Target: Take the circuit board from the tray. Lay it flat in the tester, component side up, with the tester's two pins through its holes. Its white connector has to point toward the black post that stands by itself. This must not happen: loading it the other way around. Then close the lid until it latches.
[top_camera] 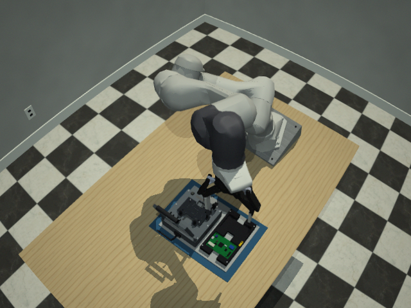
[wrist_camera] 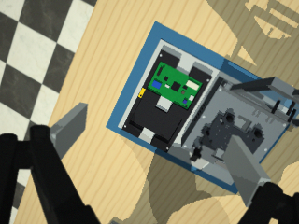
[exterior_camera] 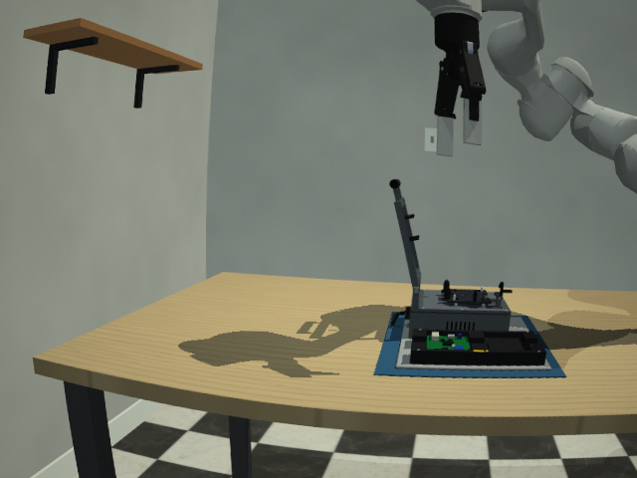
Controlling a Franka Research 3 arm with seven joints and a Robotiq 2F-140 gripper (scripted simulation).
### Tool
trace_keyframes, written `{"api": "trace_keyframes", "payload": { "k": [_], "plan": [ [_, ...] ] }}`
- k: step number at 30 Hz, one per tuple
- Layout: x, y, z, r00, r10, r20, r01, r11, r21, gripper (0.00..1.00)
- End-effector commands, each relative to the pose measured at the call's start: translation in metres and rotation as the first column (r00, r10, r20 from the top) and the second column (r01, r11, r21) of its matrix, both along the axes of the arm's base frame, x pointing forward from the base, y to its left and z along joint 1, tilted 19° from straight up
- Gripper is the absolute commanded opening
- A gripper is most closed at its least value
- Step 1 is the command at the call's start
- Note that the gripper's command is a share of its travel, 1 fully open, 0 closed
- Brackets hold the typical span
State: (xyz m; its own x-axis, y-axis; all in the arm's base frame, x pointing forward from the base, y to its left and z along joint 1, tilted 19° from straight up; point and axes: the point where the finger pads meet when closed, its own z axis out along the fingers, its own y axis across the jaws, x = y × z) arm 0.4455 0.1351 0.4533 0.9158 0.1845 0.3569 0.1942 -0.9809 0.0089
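From where I'm standing, the circuit board [top_camera: 221, 245] [exterior_camera: 447, 342] [wrist_camera: 175, 85] is in the black tray [top_camera: 230, 226] [exterior_camera: 478, 357] [wrist_camera: 156, 119], components facing up. It takes the end away from the robot's base plate [top_camera: 295, 131]; the rest of the tray's well shows bare black. The board's white connector [top_camera: 211, 243] [exterior_camera: 435, 335] [wrist_camera: 192, 85] sits on the side toward the tester [top_camera: 205, 231] [exterior_camera: 460, 321] [wrist_camera: 210, 100]. A small yellow piece [top_camera: 241, 243] [exterior_camera: 480, 351] [wrist_camera: 141, 92] marks the tray wall facing the table's near long edge in the exterior view.

Tray and tester share a blue mat [top_camera: 228, 276] [exterior_camera: 383, 367] [wrist_camera: 121, 109] on the wooden table [top_camera: 99, 225] [exterior_camera: 257, 298] [wrist_camera: 93, 70], the tray nearer that long edge, the tester just beside it, farther in. The tester's lid [top_camera: 167, 213] [exterior_camera: 406, 241] [wrist_camera: 268, 85] stands raised, leaning slightly outward, hinged on the side away from the arm's base. Its nest, dark and dotted with small posts, has no board in it; I can't pick out its two pins for certain.

Over all this hangs the gripper [top_camera: 228, 210] [exterior_camera: 458, 146] [wrist_camera: 157, 132], wide open with nothing between its fingers, pointing down and well above tray and tester. The base plate itself is bolted by the table's short edge, between its two corners there.
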Motion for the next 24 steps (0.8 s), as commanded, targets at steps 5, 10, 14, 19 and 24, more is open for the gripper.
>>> {"api": "trace_keyframes", "payload": {
  "k": [5,10,14,19,24],
  "plan": [
    [0.0005,-0.0071,-0.0029,0.945,0.326,-0.026,-0.327,0.935,-0.138,1.00],
    [0.0005,-0.0071,-0.0029,0.888,0.457,-0.050,-0.458,0.868,-0.191,1.00],
    [0.0005,-0.0071,-0.0029,0.837,0.543,-0.073,-0.544,0.808,-0.228,1.00],
    [0.0005,-0.0071,-0.0029,0.762,0.639,-0.108,-0.641,0.718,-0.272,1.00],
    [0.0005,-0.0071,-0.0029,0.681,0.717,-0.145,-0.720,0.621,-0.310,1.00]
  ]
}}
